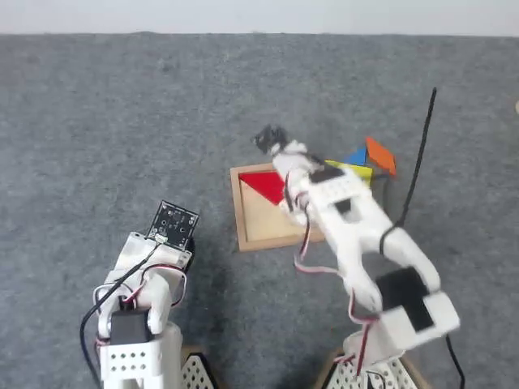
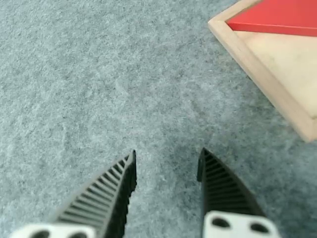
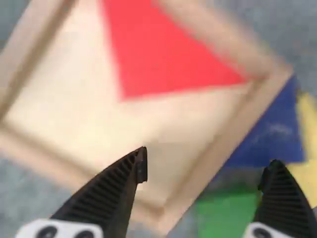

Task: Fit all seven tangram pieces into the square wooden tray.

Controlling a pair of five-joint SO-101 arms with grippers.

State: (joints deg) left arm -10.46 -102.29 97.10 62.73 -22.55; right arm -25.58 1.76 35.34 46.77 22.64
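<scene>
The square wooden tray (image 1: 258, 233) lies mid-table with a red triangle (image 1: 263, 186) in its far corner; the rest of its floor is bare wood. My right gripper (image 1: 276, 146) hangs over the tray's right side. It is open (image 3: 208, 166) and holds nothing, above the tray rim (image 3: 218, 153) and near the red triangle (image 3: 163, 59). Just outside the tray lie a blue piece (image 3: 272, 139), a yellow piece (image 3: 307, 119) and a green piece (image 3: 225, 213). My left gripper (image 2: 168, 156) is open over bare carpet, short of the tray corner (image 2: 262, 74).
To the tray's far right, a yellow piece (image 1: 350, 169), a blue piece (image 1: 358, 156) and an orange piece (image 1: 381, 154) lie together on the grey carpet. A black cable (image 1: 418, 162) runs past them. The left arm (image 1: 154, 275) stands at the near left.
</scene>
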